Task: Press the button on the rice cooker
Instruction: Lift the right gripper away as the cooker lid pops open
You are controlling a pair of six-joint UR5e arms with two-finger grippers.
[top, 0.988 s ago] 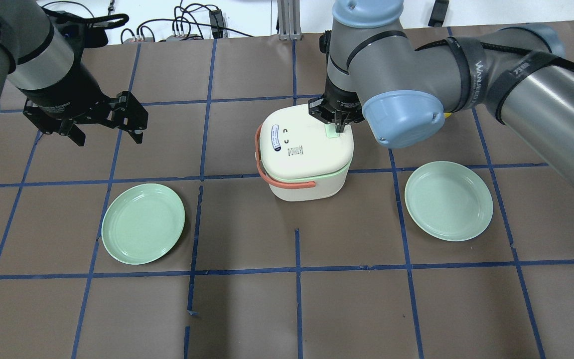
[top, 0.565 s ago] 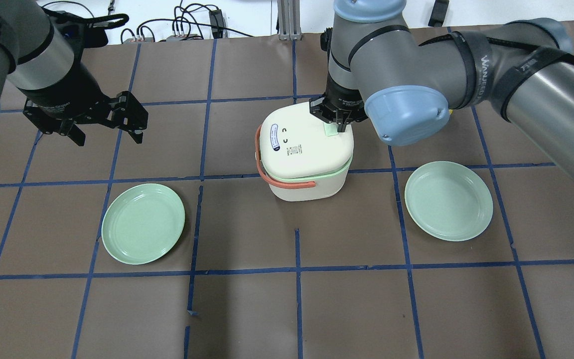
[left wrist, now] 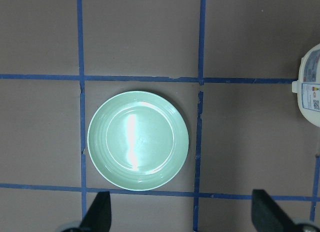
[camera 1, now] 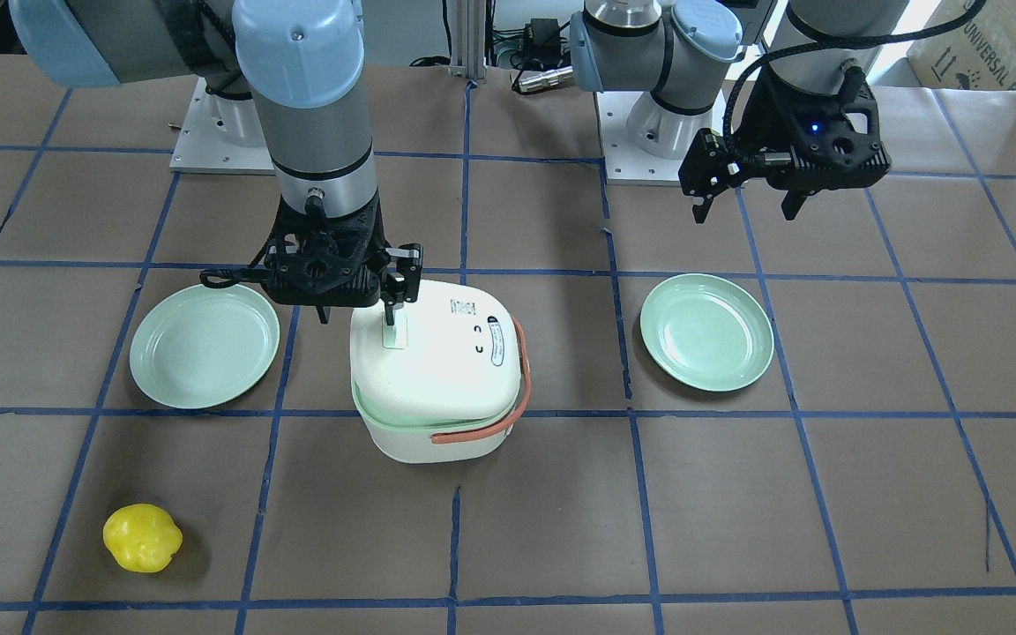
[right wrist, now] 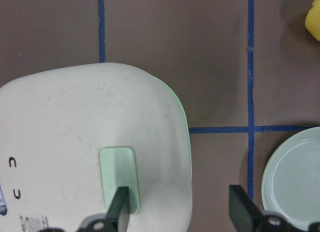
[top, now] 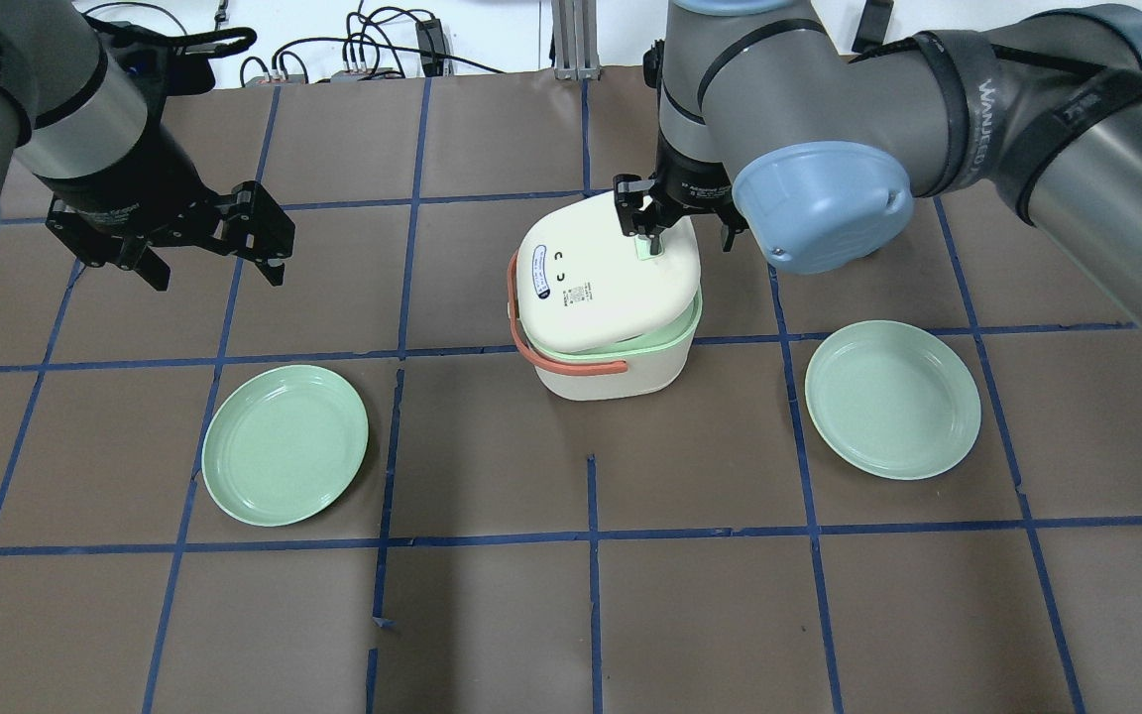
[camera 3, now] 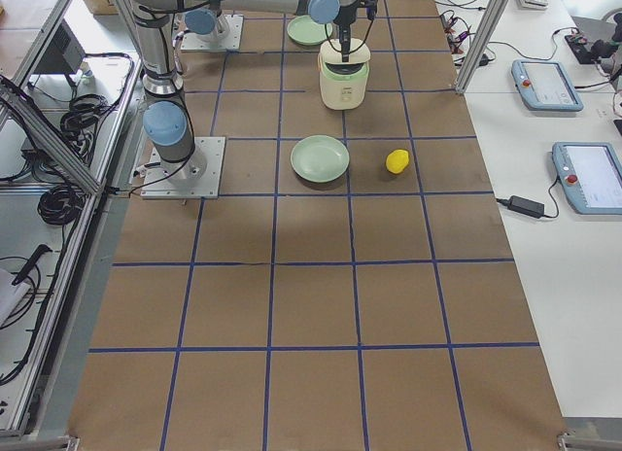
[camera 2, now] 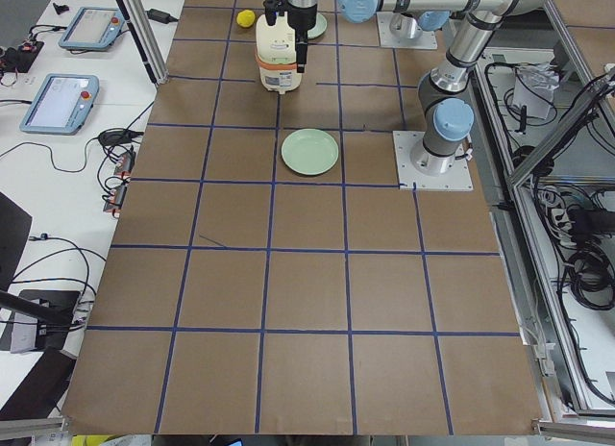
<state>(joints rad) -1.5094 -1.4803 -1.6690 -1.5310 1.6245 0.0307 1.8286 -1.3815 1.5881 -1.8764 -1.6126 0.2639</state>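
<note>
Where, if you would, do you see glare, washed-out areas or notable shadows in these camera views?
Left wrist view: a bright vertical streak of glare runs down the green plate. Front-facing view: the rice cooker lid looks washed out, with a greenish cast. Overhead view: only soft, diffuse shadows lie on the table. Right wrist view: the lid is evenly lit and sharp.

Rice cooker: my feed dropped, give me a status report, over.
Right gripper jaws open, one finger on the green lid button. Rice cooker lid looks slightly lifted. Left gripper open, well away. Nothing blocking.
</note>
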